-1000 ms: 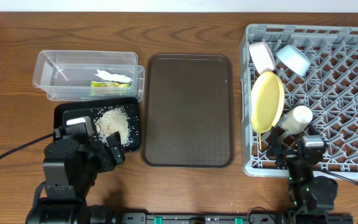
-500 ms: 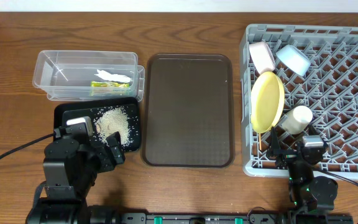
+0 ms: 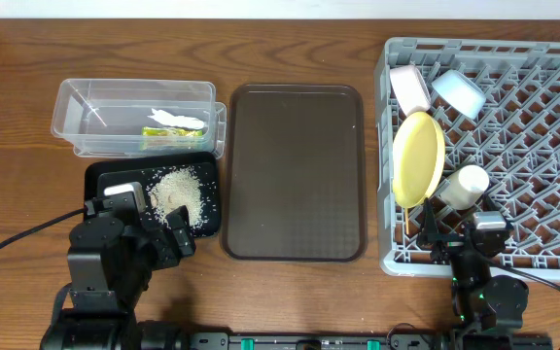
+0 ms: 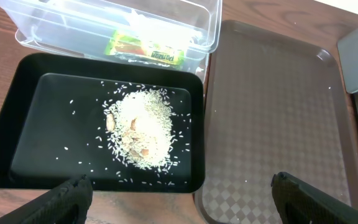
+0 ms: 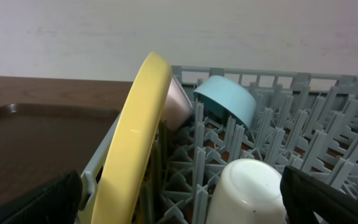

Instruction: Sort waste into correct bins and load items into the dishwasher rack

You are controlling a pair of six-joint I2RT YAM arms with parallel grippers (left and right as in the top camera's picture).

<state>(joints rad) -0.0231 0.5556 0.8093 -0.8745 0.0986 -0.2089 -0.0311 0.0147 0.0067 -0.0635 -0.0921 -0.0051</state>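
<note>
My left pincer [image 4: 179, 188] hung released, jaws wide apart, over the near rim of the black tray [image 4: 30, 146], the rice [image 4: 142, 132] heaped just ahead and the wrapper [image 4: 148, 48] beyond in the clear tub [image 4: 211, 18], while my right pincer [image 5: 180, 190], likewise released, faced the yellow plate [image 5: 132, 143] standing on edge in the rack [image 5: 334, 155].

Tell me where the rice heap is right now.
In the overhead view the rice lies heaped inside the black tray on the left side, robot-side of the clear tub and left of the brown serving tray.
</note>
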